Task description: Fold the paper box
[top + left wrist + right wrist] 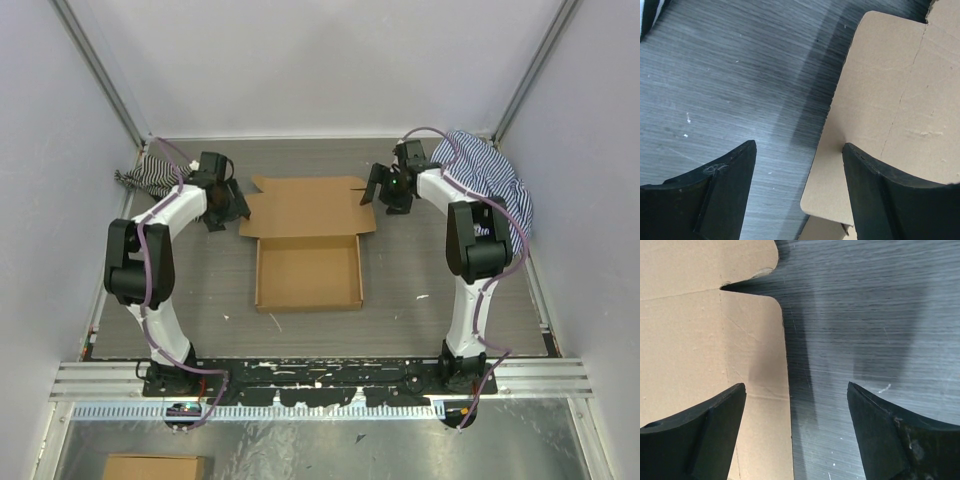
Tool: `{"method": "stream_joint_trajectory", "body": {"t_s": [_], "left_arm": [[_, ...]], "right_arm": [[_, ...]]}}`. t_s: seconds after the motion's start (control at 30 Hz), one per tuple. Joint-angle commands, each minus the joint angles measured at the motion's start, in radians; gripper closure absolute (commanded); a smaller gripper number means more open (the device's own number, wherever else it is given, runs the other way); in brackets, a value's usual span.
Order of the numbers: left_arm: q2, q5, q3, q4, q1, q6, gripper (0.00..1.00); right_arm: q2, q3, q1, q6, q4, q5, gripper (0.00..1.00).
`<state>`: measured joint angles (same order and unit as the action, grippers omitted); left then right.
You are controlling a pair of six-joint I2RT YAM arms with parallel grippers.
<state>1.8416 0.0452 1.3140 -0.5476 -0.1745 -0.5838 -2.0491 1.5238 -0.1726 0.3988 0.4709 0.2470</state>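
Left claw (799,150) and right claw (796,387) gape astride the paper box (308,250) lid edges (nothing gripped); shallow bites could slip.

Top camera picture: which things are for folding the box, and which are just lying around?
For the job:
- paper box, its lid still lying flat
- left pincer, open
- right pincer, open

Just lying about:
- back-left striped cloth
- back-right striped cloth
- brown cardboard piece, down in front of the arms' bases
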Motion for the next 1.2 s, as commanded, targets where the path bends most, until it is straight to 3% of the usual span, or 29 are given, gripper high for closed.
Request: {"method": "stream_joint_trajectory", "body": {"t_s": [0.0,0.5,1.17], "left_arm": [[0.023,-0.026,0.029,0.045,0.006,-0.014,0.24],[0.040,-0.069,0.000,0.098,0.006,-0.036,0.29],[-0.066,-0.076,-0.053,0.110,-0.018,-0.048,0.47]], "right_arm": [[-0.015,0.025,0.005,-0.008,-0.056,0.083,0.15],[0.006,-0.010,-0.014,-0.001,-0.116,0.207,0.39],[0.097,0.018,-0.055,-0.037,-0.027,0.093,0.73]]}}
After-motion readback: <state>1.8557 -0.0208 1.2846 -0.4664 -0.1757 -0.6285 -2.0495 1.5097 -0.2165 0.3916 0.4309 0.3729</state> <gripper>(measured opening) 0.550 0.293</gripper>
